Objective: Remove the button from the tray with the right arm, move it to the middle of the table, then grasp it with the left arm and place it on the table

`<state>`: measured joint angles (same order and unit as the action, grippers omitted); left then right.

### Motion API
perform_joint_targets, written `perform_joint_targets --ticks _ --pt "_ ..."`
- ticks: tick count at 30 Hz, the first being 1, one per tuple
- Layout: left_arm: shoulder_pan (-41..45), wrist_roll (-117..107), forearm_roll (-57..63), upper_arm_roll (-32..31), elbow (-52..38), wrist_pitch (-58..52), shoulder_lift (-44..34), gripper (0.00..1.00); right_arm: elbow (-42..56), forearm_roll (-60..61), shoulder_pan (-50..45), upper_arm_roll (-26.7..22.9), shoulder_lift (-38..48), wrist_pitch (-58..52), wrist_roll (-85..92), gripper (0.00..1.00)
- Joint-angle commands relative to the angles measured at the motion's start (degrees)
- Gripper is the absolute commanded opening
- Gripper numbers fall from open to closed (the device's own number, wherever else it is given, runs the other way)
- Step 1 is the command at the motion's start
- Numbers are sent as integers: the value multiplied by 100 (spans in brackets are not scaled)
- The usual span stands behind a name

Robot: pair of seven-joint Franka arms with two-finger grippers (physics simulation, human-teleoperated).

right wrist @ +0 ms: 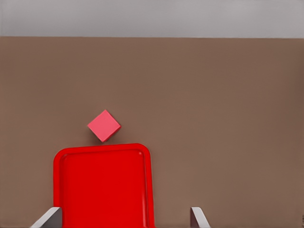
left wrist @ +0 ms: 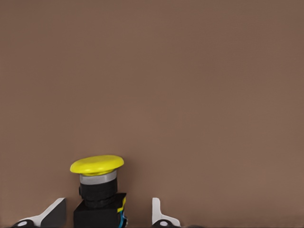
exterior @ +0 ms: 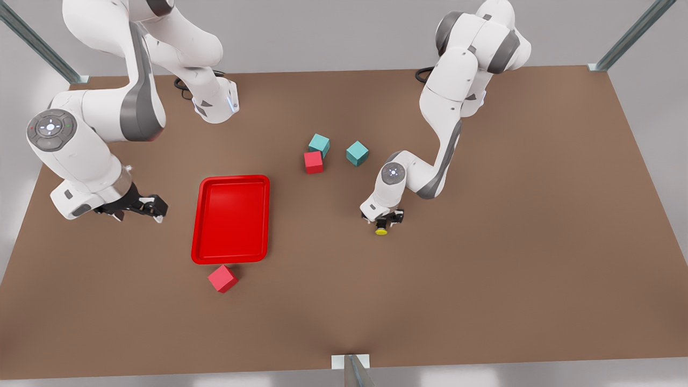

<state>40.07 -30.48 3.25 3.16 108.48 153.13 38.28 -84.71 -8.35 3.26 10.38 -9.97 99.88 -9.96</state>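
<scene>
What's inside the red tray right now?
Nothing: the tray shows bare red floor. The button is out, between the left end effector's fingers. The right end effector waits open beside the tray.

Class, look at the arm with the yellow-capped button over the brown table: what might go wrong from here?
1. The button sits off-centre between the left gripper fingertips; only its black body is between them, so it may tip on release.
2. The table is flat and rimless, so a tipped button might roll on its round cap.

The right gripper waits open beside the tray.
</scene>
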Motion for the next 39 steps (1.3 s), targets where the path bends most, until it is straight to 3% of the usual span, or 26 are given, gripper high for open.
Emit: perform_joint_targets --ticks 1,3,5,11,20,21,23,26,28,31,35,39 --pt "-8 508 9 0 -2 -99 -5 82 -2 18 0 7 4 -12 697 100" --pt "-8 508 9 0 -2 -178 -14 77 -19 18 0 7 4 -12 697 100" --pt "-8 508 9 0 -2 -257 -31 62 -11 27 -18 16 4 -12 714 100" --pt "-8 499 9 0 -2 -345 -58 36 7 44 -36 16 -5 -4 688 100" --pt "10 464 -18 9 -46 -415 -172 34 7 44 -36 16 -14 5 679 100" --pt "1 455 -26 27 -99 -573 -277 34 7 44 -36 16 -14 14 679 100" --pt "-8 113 -44 97 -748 -2110 -392 34 7 44 -44 16 -14 5 679 100" --pt "115 -3332 87 439 -1356 -2252 -374 34 7 44 -44 16 -14 5 688 100" --pt "195 -6073 1458 519 -1584 -2155 -260 34 7 44 -36 16 -14 5 688 100" --pt "467 -10169 4042 519 -1576 -2990 -216 34 7 53 -36 16 -14 5 679 100" --pt "731 -12482 4658 519 -1576 -5081 -181 34 7 44 -36 16 -14 14 688 100" --pt "801 -15242 5229 519 -1549 -6242 39 34 7 53 -27 16 -14 14 671 100"
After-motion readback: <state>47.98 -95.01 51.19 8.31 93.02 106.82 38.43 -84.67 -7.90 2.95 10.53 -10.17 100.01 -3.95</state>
